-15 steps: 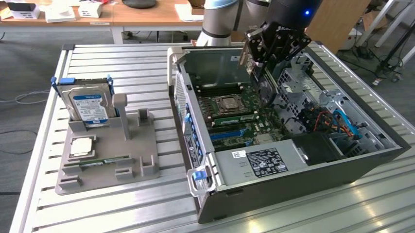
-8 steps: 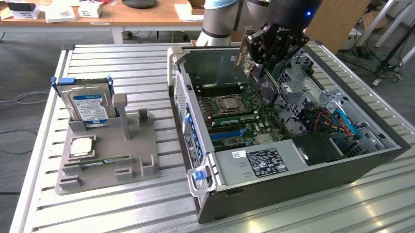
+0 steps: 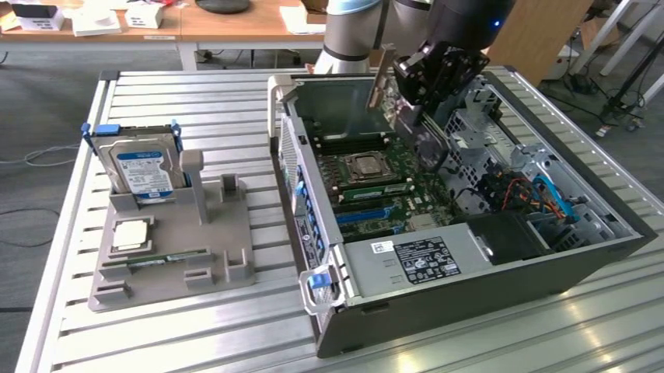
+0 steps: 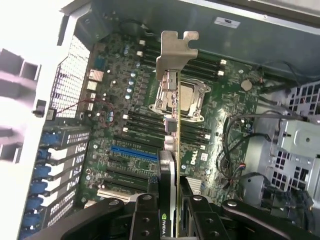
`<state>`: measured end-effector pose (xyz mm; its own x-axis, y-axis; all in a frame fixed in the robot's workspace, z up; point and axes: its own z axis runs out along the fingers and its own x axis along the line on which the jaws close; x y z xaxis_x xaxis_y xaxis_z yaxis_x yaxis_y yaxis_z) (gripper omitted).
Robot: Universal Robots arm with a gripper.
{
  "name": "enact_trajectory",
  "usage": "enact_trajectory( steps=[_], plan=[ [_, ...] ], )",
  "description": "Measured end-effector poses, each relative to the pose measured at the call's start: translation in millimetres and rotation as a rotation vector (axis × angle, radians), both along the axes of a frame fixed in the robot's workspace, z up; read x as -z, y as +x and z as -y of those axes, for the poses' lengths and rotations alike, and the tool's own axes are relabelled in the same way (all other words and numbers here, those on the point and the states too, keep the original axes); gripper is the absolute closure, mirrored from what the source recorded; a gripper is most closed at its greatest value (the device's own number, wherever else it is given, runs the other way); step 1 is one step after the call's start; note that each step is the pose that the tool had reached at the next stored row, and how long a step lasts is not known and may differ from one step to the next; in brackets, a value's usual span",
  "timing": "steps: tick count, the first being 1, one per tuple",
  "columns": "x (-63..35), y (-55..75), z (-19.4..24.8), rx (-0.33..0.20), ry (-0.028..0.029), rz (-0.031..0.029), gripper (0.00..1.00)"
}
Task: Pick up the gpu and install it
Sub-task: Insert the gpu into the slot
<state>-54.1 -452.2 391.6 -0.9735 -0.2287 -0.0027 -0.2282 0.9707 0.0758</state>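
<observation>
Greyish-tan bracket, dark face: the gpu (image 3: 385, 84), pinched edge-on between the closed-in fingers of the gripper (image 4: 170, 212), bracket end away from the fingers, hangs clear above the open case (image 3: 581, 256) and touches nothing (a grip high on the body that probably leaves the connector edge free for seating). In the wrist view its line runs over the motherboard (image 4: 125, 100) and across the CPU socket (image 4: 192, 97); the blue slot (image 4: 134, 152) lies just beside it. Likely obstacles are the loose cables (image 4: 235, 145) and the case walls. Well apart, on the grey stand (image 3: 223, 264): hard drive (image 3: 145, 167), memory stick (image 3: 171, 255).
</observation>
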Motion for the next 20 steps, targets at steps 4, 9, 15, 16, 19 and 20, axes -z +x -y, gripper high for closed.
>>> enact_trajectory(
  steps=[4, 9, 15, 16, 19, 20],
  plan=[
    [1.2, 0.0, 0.0, -0.072, -0.0001, 0.0000, 0.73],
    [3.0, 0.0, 0.0, -0.163, 0.0000, 0.0001, 0.73],
    [5.2, 0.0, 0.0, -0.272, 0.0000, 0.0000, 0.73],
    [5.5, 0.0, 0.0, -0.290, 0.0000, 0.0000, 0.73],
    [6.6, 0.0, 0.0, -0.344, 0.0000, 0.0000, 0.73],
    [7.0, 0.0, 0.0, -0.362, 0.0000, 0.0000, 0.73]
  ],
)
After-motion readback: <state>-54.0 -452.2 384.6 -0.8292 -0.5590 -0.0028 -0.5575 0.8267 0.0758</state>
